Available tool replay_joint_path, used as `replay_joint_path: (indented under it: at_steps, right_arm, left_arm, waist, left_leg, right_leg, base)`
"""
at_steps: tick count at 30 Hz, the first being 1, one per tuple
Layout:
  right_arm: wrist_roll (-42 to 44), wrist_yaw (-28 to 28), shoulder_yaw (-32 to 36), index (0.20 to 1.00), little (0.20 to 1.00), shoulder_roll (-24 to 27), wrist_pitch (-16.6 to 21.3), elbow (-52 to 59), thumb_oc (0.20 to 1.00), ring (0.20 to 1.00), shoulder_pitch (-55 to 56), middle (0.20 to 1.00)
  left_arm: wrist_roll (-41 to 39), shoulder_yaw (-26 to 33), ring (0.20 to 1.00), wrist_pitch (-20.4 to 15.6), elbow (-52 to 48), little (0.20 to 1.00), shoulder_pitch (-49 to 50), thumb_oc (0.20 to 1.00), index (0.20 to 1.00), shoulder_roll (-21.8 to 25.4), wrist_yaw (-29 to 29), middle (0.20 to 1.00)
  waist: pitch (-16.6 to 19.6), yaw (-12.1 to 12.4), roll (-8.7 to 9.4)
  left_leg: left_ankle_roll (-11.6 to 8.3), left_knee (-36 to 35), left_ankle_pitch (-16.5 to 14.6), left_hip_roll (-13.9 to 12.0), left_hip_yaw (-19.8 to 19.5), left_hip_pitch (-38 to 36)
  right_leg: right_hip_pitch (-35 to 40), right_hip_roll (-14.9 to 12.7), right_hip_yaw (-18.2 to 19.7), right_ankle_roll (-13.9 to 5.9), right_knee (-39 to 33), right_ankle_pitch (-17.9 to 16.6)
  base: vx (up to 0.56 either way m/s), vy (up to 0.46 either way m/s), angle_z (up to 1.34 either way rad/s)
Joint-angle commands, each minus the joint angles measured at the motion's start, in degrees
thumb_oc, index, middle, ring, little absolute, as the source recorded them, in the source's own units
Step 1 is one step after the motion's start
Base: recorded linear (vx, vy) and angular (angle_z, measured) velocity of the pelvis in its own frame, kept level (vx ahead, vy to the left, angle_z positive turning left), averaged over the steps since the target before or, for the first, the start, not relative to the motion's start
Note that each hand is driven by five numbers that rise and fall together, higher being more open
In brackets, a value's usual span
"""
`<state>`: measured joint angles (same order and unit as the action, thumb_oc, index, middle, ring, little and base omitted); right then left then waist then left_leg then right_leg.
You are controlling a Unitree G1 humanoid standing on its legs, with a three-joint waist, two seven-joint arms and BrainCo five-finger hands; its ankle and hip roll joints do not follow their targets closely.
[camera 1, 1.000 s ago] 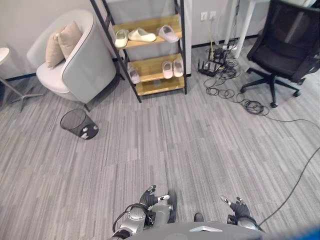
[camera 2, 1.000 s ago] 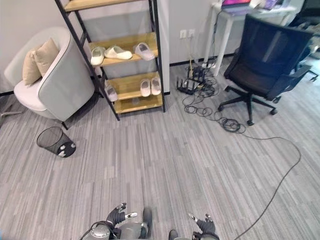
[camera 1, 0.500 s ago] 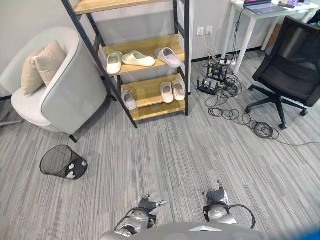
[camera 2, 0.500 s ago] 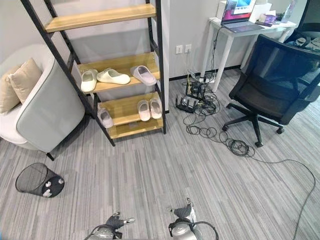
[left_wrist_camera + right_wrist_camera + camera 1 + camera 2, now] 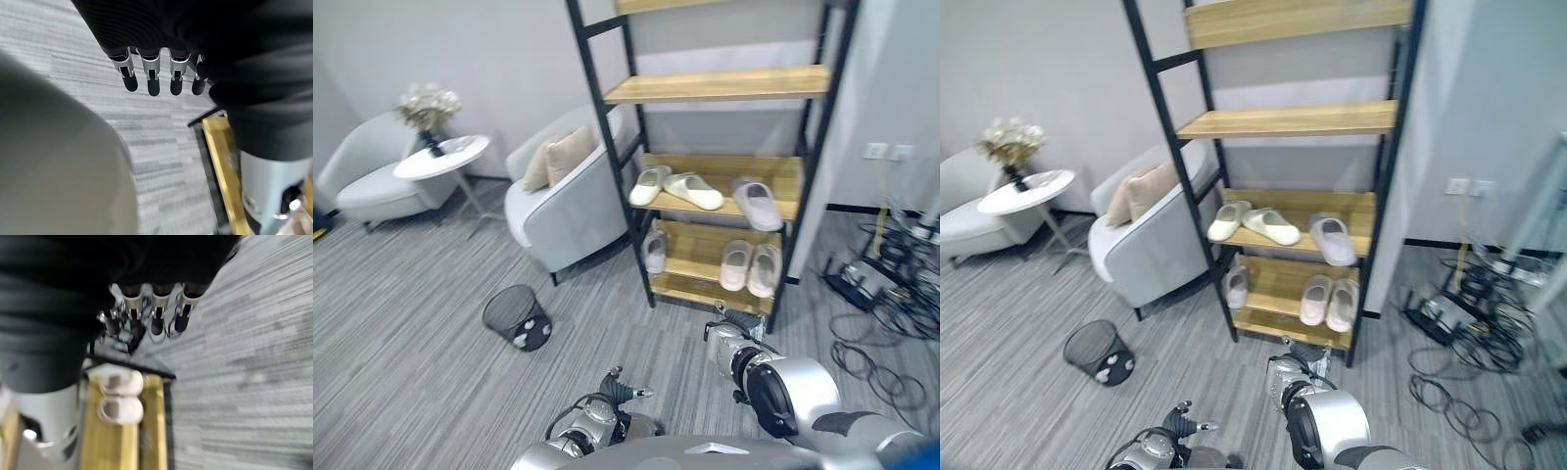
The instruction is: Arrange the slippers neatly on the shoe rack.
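Landmark: the shoe rack [image 5: 724, 196], a black frame with wooden shelves standing against the wall; everything below is placed from it.
Far left of the rack: a small round side table [image 5: 441, 157] with a vase of flowers [image 5: 429, 106], beside a pale armchair [image 5: 372, 181].
Just left of the rack: a grey armchair [image 5: 570, 201] with tan cushions [image 5: 558, 157], its side close to the rack's frame; a mesh waste bin [image 5: 517, 318] stands upright on the floor in front of it.
Slippers, middle shelf: a cream pair [image 5: 676, 188] at the left end, set askew with one turned across the other's line, and one lilac slipper [image 5: 758, 204] at the right end.
Slippers, lower shelf: one lilac slipper [image 5: 654, 251] at the left end by the post, and a pink pair [image 5: 750, 267] side by side at the right.
Left robot hand [image 5: 621, 392]: low, well in front of the rack; fingers [image 5: 152, 78] straight, spread, holding nothing.
Right robot hand [image 5: 732, 321]: near the rack's lower front edge; fingers [image 5: 157, 316] extended, holding nothing, the pink pair below them.
Right of the rack: a tangle of cables [image 5: 891, 304] on the floor.
Step in hand, as judged: closing in on the rack to reach a stray slipper.
Doing it well: probably reunite the two lilac slippers on one shelf, then square the cream pair; come in low, clear of the frame posts, and avoid nudging the tidy pink pair.
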<state>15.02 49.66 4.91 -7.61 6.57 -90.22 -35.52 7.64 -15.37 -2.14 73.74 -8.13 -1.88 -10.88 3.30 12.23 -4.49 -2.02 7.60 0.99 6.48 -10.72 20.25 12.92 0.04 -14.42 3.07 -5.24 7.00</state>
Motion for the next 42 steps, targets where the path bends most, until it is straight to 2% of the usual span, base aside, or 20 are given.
replay_joint_path:
  at_steps: [1, 2, 4, 6, 11, 15, 17, 18, 19, 21, 23, 27, 31, 32, 33, 34, 35, 36, 37, 42]
  right_arm:
    - [2.38, 0.06, 4.23, 1.000, 1.000, -3.14, -1.94, -4.23, 1.000, 1.000, 4.18, 1.000]
    - [1.82, -6.61, -0.04, 1.000, 1.000, -0.48, -5.04, 0.09, 1.000, 1.000, 10.58, 1.000]
    - [-0.56, -4.87, -1.46, 1.000, 1.000, -1.85, -4.08, -0.05, 1.000, 1.000, 15.12, 1.000]
    - [-3.01, -5.98, -6.76, 1.000, 1.000, -5.33, -3.28, 1.58, 1.000, 1.000, 18.68, 1.000]
    - [-5.46, -8.19, -11.75, 1.000, 1.000, -5.97, -1.12, 3.54, 1.000, 1.000, 25.44, 1.000]
    - [-8.51, -7.62, -14.26, 1.000, 1.000, -5.48, -0.04, 4.44, 1.000, 1.000, 25.33, 1.000]
    - [-9.11, -7.07, -13.86, 1.000, 1.000, -4.96, 0.56, 4.78, 1.000, 1.000, 24.81, 1.000]
    - [-9.81, -7.08, -13.70, 1.000, 1.000, -4.50, 0.82, 4.60, 1.000, 1.000, 24.08, 1.000]
    - [-10.12, -6.79, -13.65, 1.000, 1.000, -4.40, 0.89, 4.47, 1.000, 1.000, 23.63, 1.000]
    - [-10.10, -6.35, -12.96, 1.000, 1.000, -3.79, 1.39, 4.73, 1.000, 1.000, 24.38, 1.000]
    - [-10.36, -6.05, -13.26, 1.000, 1.000, -3.57, 1.60, 5.50, 1.000, 1.000, 25.28, 1.000]
    - [-12.89, -6.26, -15.54, 1.000, 1.000, -3.71, 3.45, 10.65, 1.000, 1.000, 25.72, 1.000]
    - [-14.21, -9.20, -16.71, 1.000, 1.000, -4.22, 4.13, 12.74, 1.000, 1.000, 25.30, 1.000]
    - [-14.17, -10.91, -17.07, 1.000, 1.000, -4.41, 3.85, 13.19, 1.000, 1.000, 25.14, 1.000]
    - [-10.52, -26.87, -15.00, 1.000, 1.000, 6.47, 4.72, 14.29, 1.000, 1.000, 38.03, 1.000]
    - [-8.38, -33.36, -15.15, 1.000, 1.000, 8.03, 4.85, 20.50, 1.000, 1.000, 40.37, 1.000]
    - [-7.53, -40.08, -14.56, 1.000, 1.000, 11.61, 2.91, 25.68, 1.000, 1.000, 42.11, 1.000]
    - [-6.17, -47.62, -13.34, 1.000, 1.000, 16.55, 0.68, 36.81, 1.000, 1.000, 46.03, 1.000]
    - [-7.35, -56.91, -11.16, 1.000, 1.000, 21.69, -3.52, 44.81, 1.000, 1.000, 49.57, 1.000]
    - [-12.61, -59.28, -14.75, 1.000, 1.000, 17.52, -2.85, 47.40, 1.000, 1.000, 46.23, 1.000]
  left_arm:
    - [4.94, -4.13, 1.000, 4.12, 9.26, 1.000, 10.66, 1.000, 1.000, -5.25, 2.52, 1.000]
    - [4.71, -0.71, 1.000, 4.34, 8.91, 1.000, 10.89, 1.000, 1.000, -3.19, 1.74, 1.000]
    - [1.43, 1.22, 1.000, 3.04, 11.72, 1.000, 11.09, 1.000, 1.000, -1.95, -0.20, 1.000]
    - [-2.46, 2.84, 1.000, 2.37, 14.22, 1.000, 10.79, 1.000, 1.000, -2.36, -1.01, 1.000]
    - [-5.97, 4.23, 1.000, -1.35, 14.19, 1.000, 9.55, 1.000, 1.000, -1.58, -1.33, 1.000]
    - [-5.79, 0.85, 1.000, -2.23, 13.42, 1.000, 7.07, 1.000, 1.000, -1.74, 1.20, 1.000]
    - [-5.38, 0.33, 1.000, -2.09, 13.52, 1.000, 6.57, 1.000, 1.000, -1.63, 1.26, 1.000]
    - [-4.93, 1.00, 1.000, -1.86, 13.24, 1.000, 6.00, 1.000, 1.000, -1.34, 1.69, 1.000]
    - [-4.90, 1.08, 1.000, -1.71, 13.03, 1.000, 5.97, 1.000, 1.000, -1.36, 1.71, 1.000]
    - [-4.90, 0.97, 1.000, -1.80, 12.34, 1.000, 5.73, 1.000, 1.000, -1.26, 1.83, 1.000]
    - [-4.62, 0.92, 1.000, -1.91, 12.47, 1.000, 6.02, 1.000, 1.000, -1.16, 1.39, 1.000]
    - [-4.90, 1.24, 1.000, -2.61, 12.77, 1.000, 7.04, 1.000, 1.000, -1.90, 1.73, 1.000]
    - [-4.43, 1.49, 1.000, -2.51, 13.78, 1.000, 7.64, 1.000, 1.000, -1.90, 1.73, 1.000]
    - [-4.13, 1.55, 1.000, -2.36, 14.10, 1.000, 7.74, 1.000, 1.000, -1.75, 1.60, 1.000]
    - [-4.77, 3.97, 1.000, -2.67, 14.56, 1.000, 8.59, 1.000, 1.000, -0.39, 1.72, 1.000]
    - [-5.95, 5.48, 1.000, -2.75, 14.45, 1.000, 8.35, 1.000, 1.000, 0.74, 0.54, 1.000]
    - [-6.38, 6.38, 1.000, -2.94, 13.70, 1.000, 9.11, 1.000, 1.000, 1.31, 0.47, 1.000]
    - [-6.81, 7.84, 1.000, -2.84, 11.25, 1.000, 9.87, 1.000, 1.000, 2.26, 0.55, 1.000]
    - [-7.43, 8.45, 1.000, -2.31, 9.60, 1.000, 10.14, 1.000, 1.000, 4.02, 0.23, 1.000]
    - [-8.85, 11.27, 1.000, -0.65, 6.56, 1.000, 10.70, 1.000, 1.000, 4.22, 1.59, 1.000]
  waist:
    - [5.57, 3.83, 0.43]
    - [5.29, 3.17, 0.42]
    - [5.69, 0.65, 0.26]
    - [5.85, -2.03, 0.59]
    - [6.11, -4.63, 1.15]
    - [4.06, -6.56, 0.14]
    - [3.82, -6.97, 0.13]
    - [3.73, -6.30, 0.54]
    - [3.58, -6.26, 0.83]
    - [3.69, -7.07, 2.04]
    - [4.03, -7.39, 2.62]
    - [5.12, -7.81, 2.30]
    - [5.73, -7.76, 2.47]
    - [5.89, -7.69, 2.59]
    - [5.62, -8.87, 2.70]
    - [5.71, -9.76, 3.01]
    - [5.50, -10.27, 3.15]
    - [5.09, -11.09, 3.39]
    - [5.09, -12.43, 3.59]
    - [5.34, -11.97, 3.69]
  left_leg:
    - [-0.06, 10.08, 0.59, 0.72, 0.63, -3.89]
    - [0.21, 6.11, 1.39, 0.62, -0.30, -6.45]
    - [-0.04, 0.85, 1.94, -0.84, -1.10, -11.44]
    - [1.16, -1.42, 1.72, -1.74, 0.51, -14.17]
    - [3.31, -4.56, 1.12, -1.97, 1.58, -16.53]
    - [4.75, -5.97, 1.28, -3.22, 2.86, -16.65]
    - [4.84, -6.66, 0.96, -3.40, 3.11, -17.00]
    - [4.03, -6.31, -0.33, -4.67, 4.22, -17.14]
    - [3.69, -6.08, -0.96, -5.03, 4.76, -17.47]
    - [2.99, -5.64, -2.32, -4.57, 4.69, -18.22]
    - [2.52, -5.49, -2.96, -4.62, 4.36, -18.98]
    - [1.25, -6.05, -3.22, -6.45, 2.55, -20.66]
    - [0.90, -6.58, -3.15, -6.97, 2.06, -21.21]
    - [0.84, -7.02, -2.97, -7.09, 1.90, -21.45]
    - [0.82, -8.07, -2.79, -7.49, 2.62, -22.25]
    - [0.69, -8.71, -2.64, -7.85, 3.20, -22.26]
    - [0.57, -9.13, -2.59, -8.12, 3.75, -22.49]
    - [0.44, -9.67, -2.50, -8.48, 4.36, -22.77]
    - [0.19, -11.27, -2.28, -8.99, 5.10, -23.50]
    - [0.42, -12.15, -2.26, -8.93, 4.91, -23.57]
  right_leg:
    - [-0.75, -4.69, 2.31, -4.32, 0.24, -5.11]
    - [-0.91, -3.94, 4.04, -4.34, 0.35, -4.90]
    - [-1.46, -3.03, 5.97, -4.07, 0.60, -4.28]
    - [-2.06, -3.24, 8.08, -4.08, 0.89, -3.90]
    - [-3.62, -3.96, 9.46, -5.31, 3.02, -2.05]
    - [-12.03, -3.38, 10.81, -8.71, 17.60, 2.17]
    - [-13.67, -5.22, 11.24, -9.82, 17.93, 1.20]
    - [-13.00, -11.14, 7.19, -10.68, 12.57, -3.21]
    - [-13.36, -12.82, 6.06, -10.76, 10.69, -5.19]
    - [-12.34, -12.46, 10.32, -11.73, 5.47, -6.94]
    - [-10.36, -11.98, 10.89, -11.34, 3.92, -6.95]
    - [-8.50, -8.68, 10.01, -8.80, 4.24, -5.29]
    - [-7.70, -7.75, 9.73, -8.04, 3.58, -5.05]
    - [-7.35, -7.56, 9.63, -7.97, 3.21, -5.04]
    - [-7.10, -7.22, 10.08, -7.89, 3.07, -4.62]
    - [-7.67, -6.88, 10.77, -7.85, 3.04, -4.76]
    - [-7.92, -6.71, 11.19, -7.93, 3.11, -4.70]
    - [-8.07, -6.61, 11.54, -8.08, 3.16, -4.63]
    - [-8.21, -6.46, 12.04, -8.31, 2.49, -4.63]
    - [-7.78, -6.78, 12.00, -8.52, 0.72, -5.35]
  base:
    - [0.24, 0.041, 0.02]
    - [0.31, 0.050, -0.26]
    - [0.18, 0.072, -0.78]
    - [0.14, 0.157, -0.52]
    - [0.08, 0.166, -0.44]
    - [-0.01, 0.157, -0.24]
    - [-0.02, -0.093, -0.16]
    - [0.01, -0.245, -0.16]
    - [0.06, -0.306, -0.33]
    - [0.09, -0.178, -0.35]
    - [0.08, -0.215, 0.31]
    - [0.07, -0.232, 0.28]
    - [0.04, -0.098, 0.08]
    - [0.04, -0.072, 0.03]
    - [0.01, -0.085, 0.11]
    - [-0.01, -0.081, 0.26]
    - [-0.04, -0.070, 0.14]
    - [-0.02, -0.040, -0.34]
    - [0.00, -0.009, -0.67]
    - [0.02, 0.024, -0.27]
